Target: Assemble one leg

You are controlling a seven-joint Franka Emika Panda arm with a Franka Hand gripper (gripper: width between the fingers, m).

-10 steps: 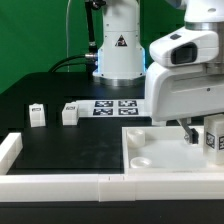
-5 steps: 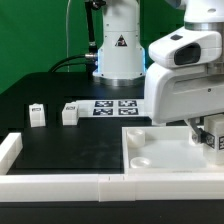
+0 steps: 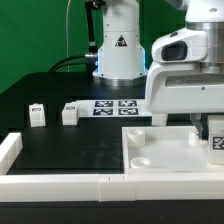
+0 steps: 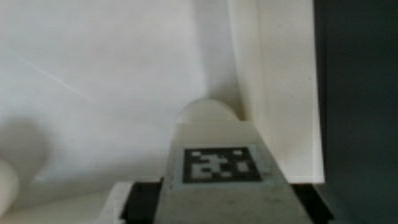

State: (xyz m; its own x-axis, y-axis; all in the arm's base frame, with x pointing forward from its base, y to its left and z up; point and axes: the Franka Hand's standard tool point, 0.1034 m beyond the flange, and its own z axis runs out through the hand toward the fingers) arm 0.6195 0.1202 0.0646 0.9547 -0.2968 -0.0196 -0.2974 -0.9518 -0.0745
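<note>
Your gripper (image 4: 221,199) is closed around the leg (image 4: 221,150), tag towards the wrist camera, at the white panel (image 3: 160,150) on the exterior view's right. Lowered off-centre, the leg could jam or twist in your grip. Any socket beneath is hidden, contact is unclear, and the exterior frame crops the leg

Count of parts
Four of one kind are seen: one leg (image 3: 36,115), a second leg (image 3: 70,113), a third leg (image 3: 215,141) and a fourth leg. One white panel (image 3: 175,155) and one marker board (image 3: 113,107) are counted.
</note>
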